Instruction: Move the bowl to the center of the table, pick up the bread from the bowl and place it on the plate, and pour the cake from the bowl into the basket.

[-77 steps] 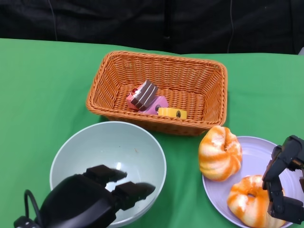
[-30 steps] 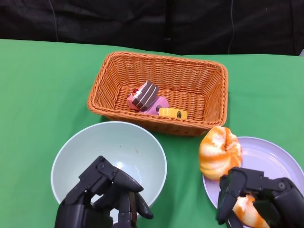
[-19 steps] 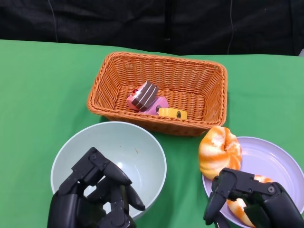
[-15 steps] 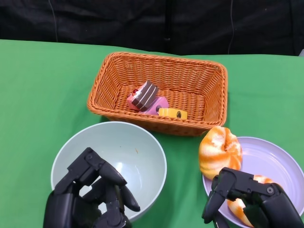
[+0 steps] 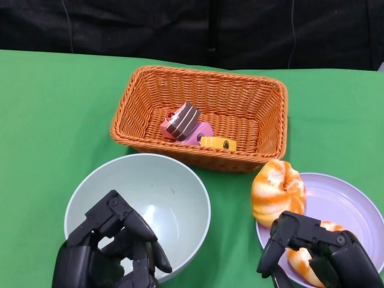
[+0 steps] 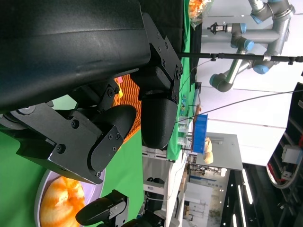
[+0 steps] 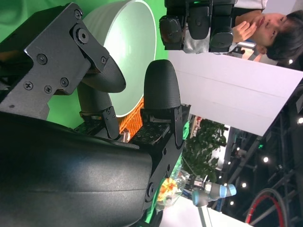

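The pale green bowl (image 5: pixel 150 186) stands empty at the lower left of the head view. My left hand (image 5: pixel 111 252) hovers over its near rim, fingers loosely bent, holding nothing. Several cake pieces (image 5: pixel 183 123) lie in the orange wicker basket (image 5: pixel 129 99) behind the bowl. The lilac plate (image 5: pixel 345 192) at the lower right carries two orange-striped breads: one (image 5: pixel 277 192) leans on its far left rim, and the other (image 5: pixel 300 263) is partly hidden under my right hand (image 5: pixel 318 255). The right wrist view shows that hand's fingers (image 7: pixel 161 94) apart with nothing between them, and the bowl (image 7: pixel 130 52) beyond.
Green cloth covers the table, bare to the left of the basket and along the far right. A black backdrop runs behind the table's far edge. A person (image 7: pixel 270 28) shows in the right wrist view, beside the table.
My right hand has come from the plate's right side to above the near bread. My left hand has closed its fingers and risen over the bowl's near rim. Nothing else moved.
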Controlling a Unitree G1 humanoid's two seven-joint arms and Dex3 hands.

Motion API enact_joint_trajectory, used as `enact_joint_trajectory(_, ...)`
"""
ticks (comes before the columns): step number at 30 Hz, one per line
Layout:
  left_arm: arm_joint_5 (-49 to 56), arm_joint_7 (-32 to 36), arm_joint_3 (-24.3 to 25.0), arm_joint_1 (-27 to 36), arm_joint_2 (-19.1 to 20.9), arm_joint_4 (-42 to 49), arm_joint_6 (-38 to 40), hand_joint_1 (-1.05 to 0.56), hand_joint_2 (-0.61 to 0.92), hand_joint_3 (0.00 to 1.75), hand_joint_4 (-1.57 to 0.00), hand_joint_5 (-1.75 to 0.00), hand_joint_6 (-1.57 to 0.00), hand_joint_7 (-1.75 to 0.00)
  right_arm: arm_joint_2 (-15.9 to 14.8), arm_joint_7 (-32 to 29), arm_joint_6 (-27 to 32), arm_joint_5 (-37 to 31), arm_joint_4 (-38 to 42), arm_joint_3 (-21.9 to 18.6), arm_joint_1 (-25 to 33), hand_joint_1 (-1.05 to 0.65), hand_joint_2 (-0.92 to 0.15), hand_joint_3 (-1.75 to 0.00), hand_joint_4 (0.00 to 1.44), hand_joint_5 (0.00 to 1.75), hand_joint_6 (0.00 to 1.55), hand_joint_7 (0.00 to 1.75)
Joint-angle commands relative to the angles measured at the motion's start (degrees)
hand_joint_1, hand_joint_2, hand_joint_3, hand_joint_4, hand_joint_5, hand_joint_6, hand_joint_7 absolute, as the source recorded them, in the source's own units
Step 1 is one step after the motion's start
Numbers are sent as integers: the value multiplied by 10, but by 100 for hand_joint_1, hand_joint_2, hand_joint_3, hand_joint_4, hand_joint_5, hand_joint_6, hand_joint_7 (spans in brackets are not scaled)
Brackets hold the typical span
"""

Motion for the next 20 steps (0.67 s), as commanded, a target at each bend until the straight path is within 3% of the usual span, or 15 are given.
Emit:
enact_joint_trajectory(1,-11,-12,8,-3,1,12,-18,-2,46,146,-91,-175,-71,-171,-5,5,-28,14,19,-7,-14,1,-27,-161,62,174,68,148)
enact_joint_trajectory(8,-4,-15,5,2,0,20,-38,-1,47,143,-90,-175,-71,-171,-6,8,-36,23,27,-10,-16,2,-23,-170,66,174,70,146)
enact_joint_trajectory(20,1,-21,11,6,2,30,-59,1,43,150,-90,-175,-73,-170,-3,7,-58,14,35,-5,-15,-1,-22,-167,66,174,70,146)
